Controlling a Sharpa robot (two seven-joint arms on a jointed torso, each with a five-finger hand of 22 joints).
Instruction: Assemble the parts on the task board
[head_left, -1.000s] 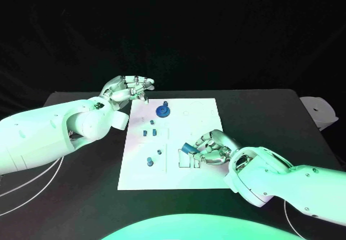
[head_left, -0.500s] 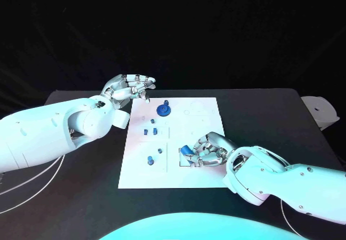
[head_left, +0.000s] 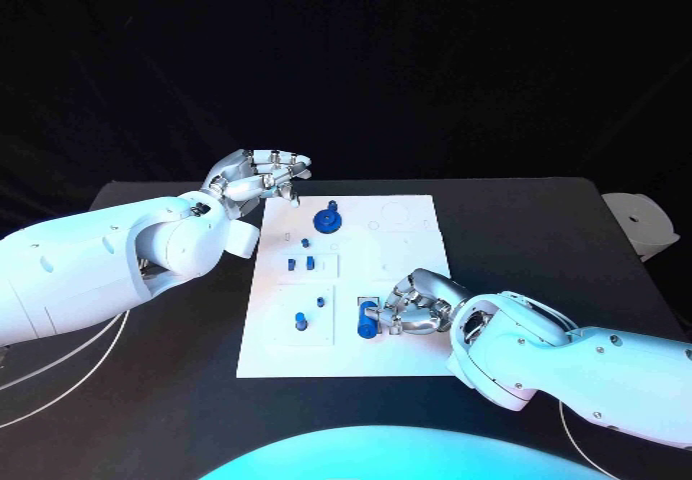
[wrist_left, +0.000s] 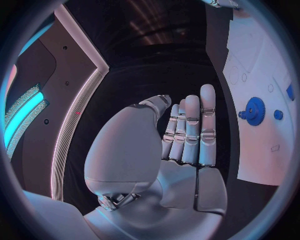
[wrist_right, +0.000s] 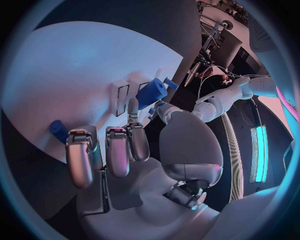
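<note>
The white task board (head_left: 411, 225) lies in the middle of the black table. My right hand (head_left: 415, 303) is low over its near right part and pinches a blue block (head_left: 368, 318) between thumb and a finger, right at the rectangular slots there. In the right wrist view the blue block (wrist_right: 152, 93) sits at the fingertips (wrist_right: 133, 107) over the board (wrist_right: 69, 65). My left hand (head_left: 261, 177) hovers off the board's far left corner, holding nothing, its fingers (wrist_left: 190, 130) straight. A blue gear (head_left: 329, 219) stands at the far end of the board and appears as the gear (wrist_left: 254, 110) in the left wrist view.
Several small blue pieces stand on the board's left half, among them a pair (head_left: 300, 265) and a peg (head_left: 300, 321) nearer to me. Another blue piece (wrist_right: 57, 130) lies beside my right fingers. A pale object (head_left: 642, 222) sits past the table's right edge.
My right hand has carried the blue block a little toward me over the slots. The left hand has stayed where it was.
</note>
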